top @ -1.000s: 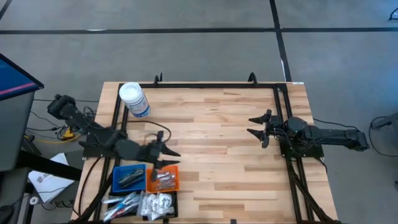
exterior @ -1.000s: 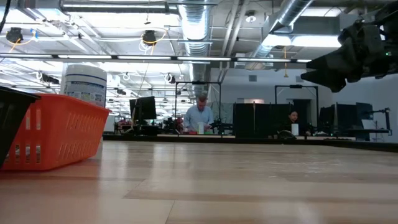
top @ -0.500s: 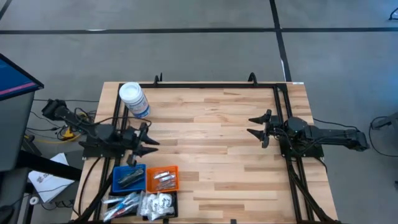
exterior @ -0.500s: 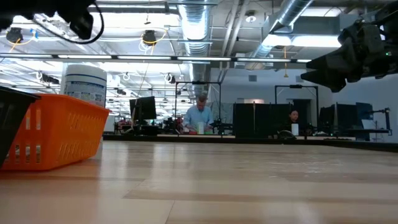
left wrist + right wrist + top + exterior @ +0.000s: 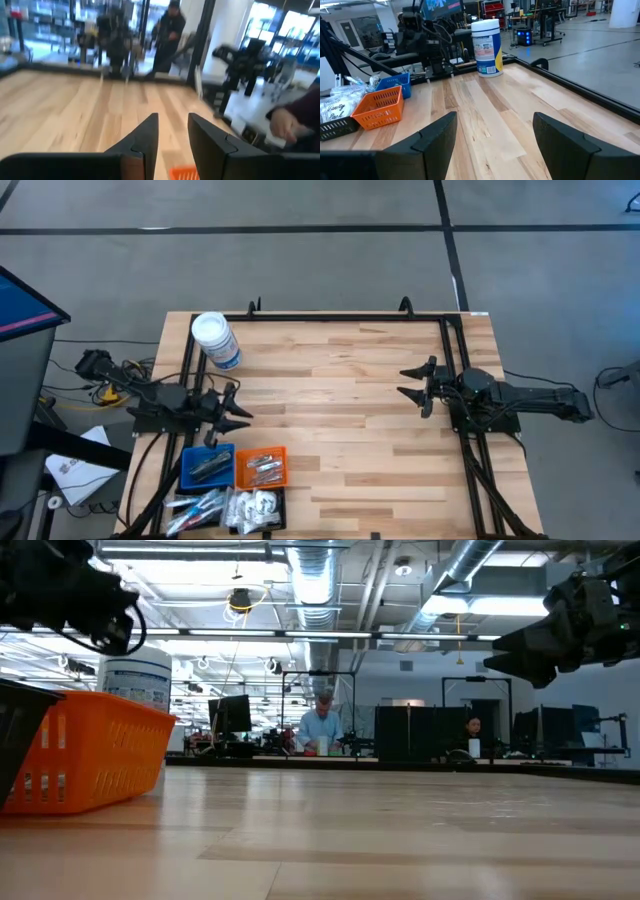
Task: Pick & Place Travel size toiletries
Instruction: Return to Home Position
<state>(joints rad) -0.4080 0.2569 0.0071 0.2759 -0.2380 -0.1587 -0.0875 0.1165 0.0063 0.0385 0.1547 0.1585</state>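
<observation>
Quick tally: two arms with one gripper each, left gripper (image 5: 238, 406) at 9 o'clock of the table (image 5: 340, 430), right gripper (image 5: 403, 383) at 3. One white-lidded jar (image 5: 215, 340) at 10 o'clock. Four baskets bunched at 7 o'clock: one blue basket (image 5: 186, 470), one orange basket (image 5: 262, 449), two black baskets (image 5: 281, 508). The toiletries (image 5: 200, 505) are too jumbled to count. Two people (image 5: 321, 726) far back in the low view

Toiletries (image 5: 262, 470) in trays (image 5: 261, 449) on table's (image 5: 350, 410) left, jar (image 5: 215, 340) beyond them.
</observation>
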